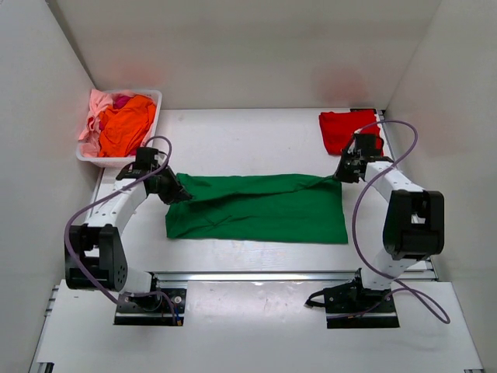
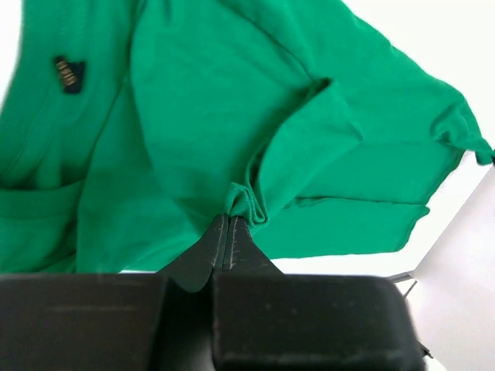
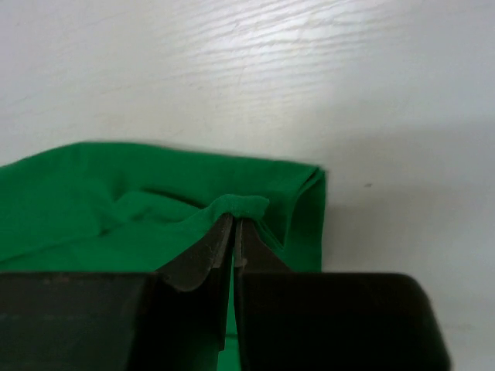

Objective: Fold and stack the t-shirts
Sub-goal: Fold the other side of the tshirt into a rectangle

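Note:
A dark green t-shirt (image 1: pixel 260 208) lies stretched across the middle of the table. My left gripper (image 1: pixel 177 191) is shut on a fold near its left end, in from the far corner (image 2: pixel 246 202). My right gripper (image 1: pixel 335 176) is shut on a fold at its far right corner (image 3: pixel 240 205). The cloth between them is pulled fairly taut. A red t-shirt (image 1: pixel 348 129) lies folded at the far right, just behind my right gripper. Orange (image 1: pixel 126 124), pink (image 1: pixel 95 115) and magenta (image 1: pixel 122 101) t-shirts sit heaped in the white basket (image 1: pixel 154 97).
The white basket stands at the far left corner, close behind my left arm. White walls enclose the table on the left, right and back. A metal rail (image 1: pixel 287 276) runs along the near edge by the arm bases.

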Action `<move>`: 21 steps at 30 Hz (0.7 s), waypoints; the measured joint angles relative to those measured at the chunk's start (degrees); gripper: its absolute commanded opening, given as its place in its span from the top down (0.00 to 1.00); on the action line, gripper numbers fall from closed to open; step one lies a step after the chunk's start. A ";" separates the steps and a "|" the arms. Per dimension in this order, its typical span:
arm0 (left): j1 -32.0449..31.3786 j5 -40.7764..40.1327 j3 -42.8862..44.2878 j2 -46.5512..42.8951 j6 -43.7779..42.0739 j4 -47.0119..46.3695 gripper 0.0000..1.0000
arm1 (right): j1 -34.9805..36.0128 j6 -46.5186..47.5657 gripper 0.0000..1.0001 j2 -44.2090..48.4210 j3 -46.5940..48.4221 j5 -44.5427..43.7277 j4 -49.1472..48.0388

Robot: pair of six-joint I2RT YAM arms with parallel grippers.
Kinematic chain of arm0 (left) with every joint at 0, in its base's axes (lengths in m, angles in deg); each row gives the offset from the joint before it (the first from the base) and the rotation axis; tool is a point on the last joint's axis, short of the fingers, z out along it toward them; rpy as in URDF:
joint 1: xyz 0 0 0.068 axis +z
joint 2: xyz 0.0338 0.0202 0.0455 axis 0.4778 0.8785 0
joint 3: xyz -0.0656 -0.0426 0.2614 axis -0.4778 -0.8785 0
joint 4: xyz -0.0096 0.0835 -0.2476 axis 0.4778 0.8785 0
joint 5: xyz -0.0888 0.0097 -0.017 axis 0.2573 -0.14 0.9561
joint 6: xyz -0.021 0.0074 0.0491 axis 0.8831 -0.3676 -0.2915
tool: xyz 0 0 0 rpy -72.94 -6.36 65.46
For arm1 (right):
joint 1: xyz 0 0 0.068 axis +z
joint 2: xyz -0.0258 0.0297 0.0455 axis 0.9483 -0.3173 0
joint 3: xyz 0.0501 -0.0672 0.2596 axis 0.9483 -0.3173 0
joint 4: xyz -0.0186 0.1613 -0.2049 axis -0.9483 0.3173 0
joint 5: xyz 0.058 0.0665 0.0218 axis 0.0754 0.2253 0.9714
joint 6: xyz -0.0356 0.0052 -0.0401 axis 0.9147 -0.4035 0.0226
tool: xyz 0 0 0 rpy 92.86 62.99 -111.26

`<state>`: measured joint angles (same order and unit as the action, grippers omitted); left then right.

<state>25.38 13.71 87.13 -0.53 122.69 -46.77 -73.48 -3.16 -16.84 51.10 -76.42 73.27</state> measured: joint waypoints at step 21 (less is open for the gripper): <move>2.71 -0.11 -4.07 -10.64 -0.07 3.19 1.00 | -0.46 2.56 1.00 20.70 -17.53 0.57 1.20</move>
<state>28.09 13.60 83.07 -11.17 122.63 -43.58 -73.94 -0.60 3.86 33.57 -75.85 74.47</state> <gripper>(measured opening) 0.020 0.008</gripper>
